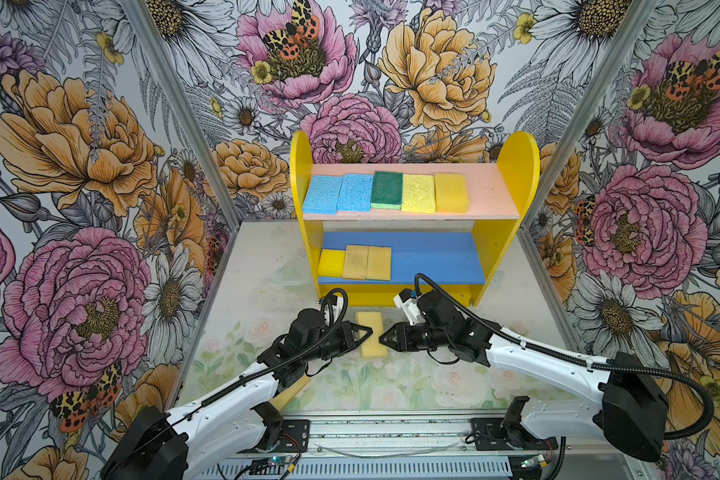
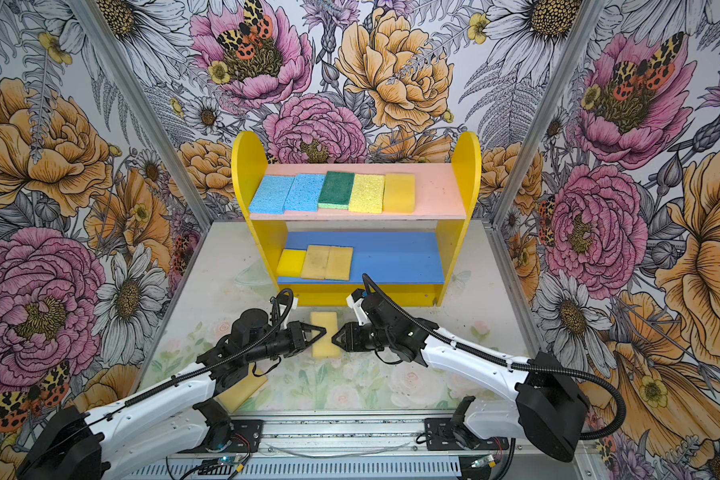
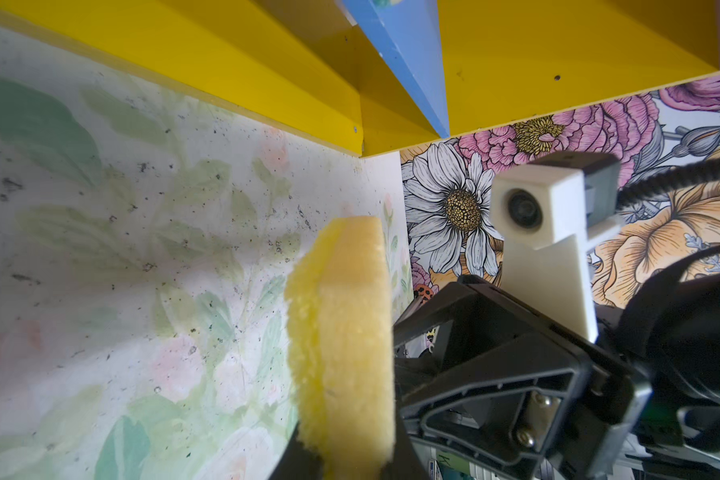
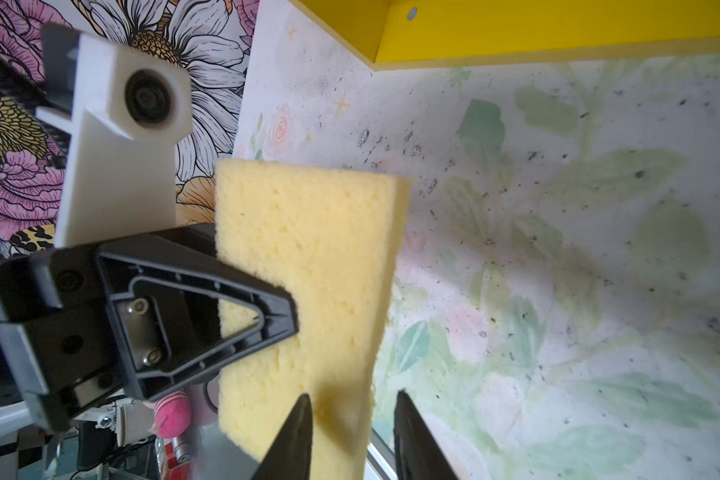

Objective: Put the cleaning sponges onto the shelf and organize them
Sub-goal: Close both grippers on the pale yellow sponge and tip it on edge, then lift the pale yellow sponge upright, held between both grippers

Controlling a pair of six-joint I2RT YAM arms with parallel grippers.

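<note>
Left gripper [image 1: 366, 333] clamps a pale yellow sponge [image 1: 370, 321] just in front of the shelf [image 1: 516, 166]. Right gripper [image 1: 385, 338] faces it, jaws parted at the sponge's other edge. Sponge not yet shelved.
</note>
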